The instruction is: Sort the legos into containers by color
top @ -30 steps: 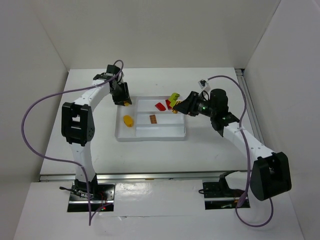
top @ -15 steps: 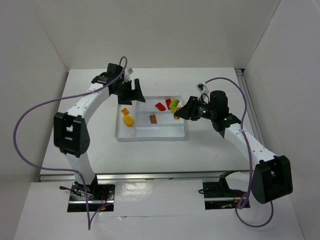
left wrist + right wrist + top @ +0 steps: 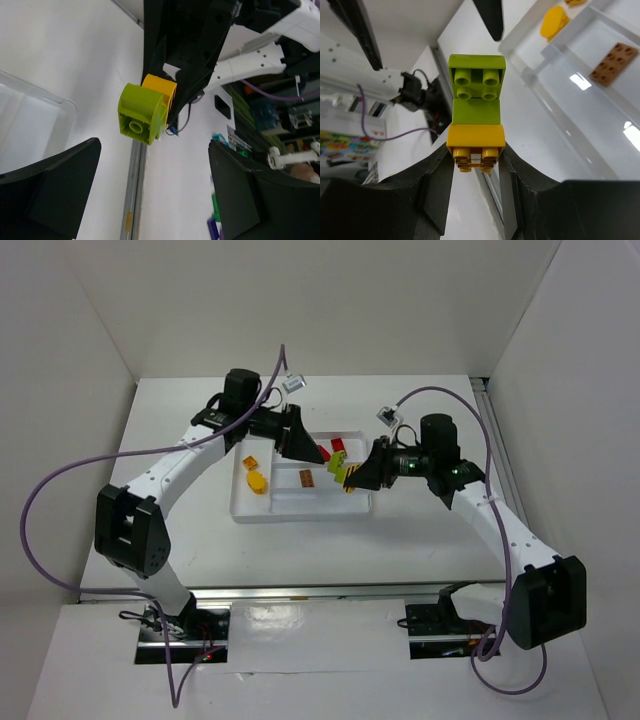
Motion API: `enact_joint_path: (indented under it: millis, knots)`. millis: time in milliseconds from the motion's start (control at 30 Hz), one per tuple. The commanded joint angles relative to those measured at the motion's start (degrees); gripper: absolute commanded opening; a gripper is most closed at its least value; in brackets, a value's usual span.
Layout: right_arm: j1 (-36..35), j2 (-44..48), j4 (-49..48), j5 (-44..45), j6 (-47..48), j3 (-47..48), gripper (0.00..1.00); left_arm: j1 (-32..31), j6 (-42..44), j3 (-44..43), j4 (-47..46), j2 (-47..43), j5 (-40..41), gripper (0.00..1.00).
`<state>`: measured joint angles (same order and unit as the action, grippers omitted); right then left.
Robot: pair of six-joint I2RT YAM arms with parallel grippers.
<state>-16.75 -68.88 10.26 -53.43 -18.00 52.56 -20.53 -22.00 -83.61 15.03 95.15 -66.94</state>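
The white tray [image 3: 300, 517] sits on the counter [image 3: 420, 540] about midway between the left and right edges, closer to the far edge than to the near one. Both arms reach in over it.

The right pincer [image 3: 476, 156] is closed narrow on a two-brick stack. Its fingers [image 3: 436, 185] clamp the yellow brick [image 3: 476, 142], and the lime brick [image 3: 476, 90] sticks out beyond it, studs facing the wrist camera. From above, the stack hangs over the right half of the tray, lifted off its floor.

The left pincer [image 3: 298, 445] is spread wide and holds nothing. It hovers over the far side of the tray, pointing toward the counter's right edge. In its own wrist view the two black fingers [image 3: 47, 195] stand far apart, and the lime brick shows between them and beyond, apart from both.

Already in the tray:
- The compartment at the end toward the counter's left edge holds a yellow rounded piece [image 3: 257, 481] and a small yellow block [image 3: 250, 461] just beyond it.
- The red bricks [image 3: 325, 453] lie in the far strip, partly hidden by the left pincer.
- A brown plate [image 3: 307, 478] lies flat in the strip nearer than the red ones, studs up
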Motion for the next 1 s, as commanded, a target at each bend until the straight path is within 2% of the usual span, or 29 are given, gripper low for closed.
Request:
enact_joint_path:
  millis: [0, 267, 533, 633, 700, 800, 833, 933, 967]
  knots:
    - [-0.6, 1.6, -0.3, -9.9, 1.7, 2.5, 0.21, -1.3, 5.7, -1.8, -1.4, 0.2, -9.4, 1.0]
    - [-0.6, 0.0, -2.2, -12.4, 1.2, 3.7, 0.23, -2.9, 9.1, -4.1, 1.8, 0.9, -11.4, 1.0]
    - [-0.6, -1.1, -5.0, -12.3, -0.7, 4.2, 0.23, -5.4, 9.6, -6.4, 3.6, 3.6, -8.8, 1.0]
    - [-1.1, -1.6, -5.5, -11.8, -0.7, 4.7, 0.23, -5.4, 9.1, -6.9, 3.6, 3.6, -8.8, 0.94]
    - [-1.1, -1.6, -5.5, -11.8, -0.7, 4.7, 0.23, -5.9, 9.1, -7.4, 3.6, 4.2, -8.8, 0.76]
    - [-1.1, -2.1, -5.5, -11.8, -0.7, 4.7, 0.23, -5.9, 8.6, -8.0, 3.6, 4.2, -8.8, 0.56]
    - [-1.1, -2.1, -5.5, -11.8, -1.2, 4.2, 0.23, -5.9, 8.6, -8.0, 3.6, 4.2, -8.8, 0.41]
    - [-1.1, -2.1, -5.5, -11.3, -1.2, 3.7, 0.23, -5.9, 8.0, -8.0, 3.6, 4.2, -8.3, 0.21]
    - [-1.1, -2.1, -4.8, -10.7, -0.7, 3.7, 0.23, -5.9, 8.0, -8.0, 3.6, 4.2, -8.3, 0.07]
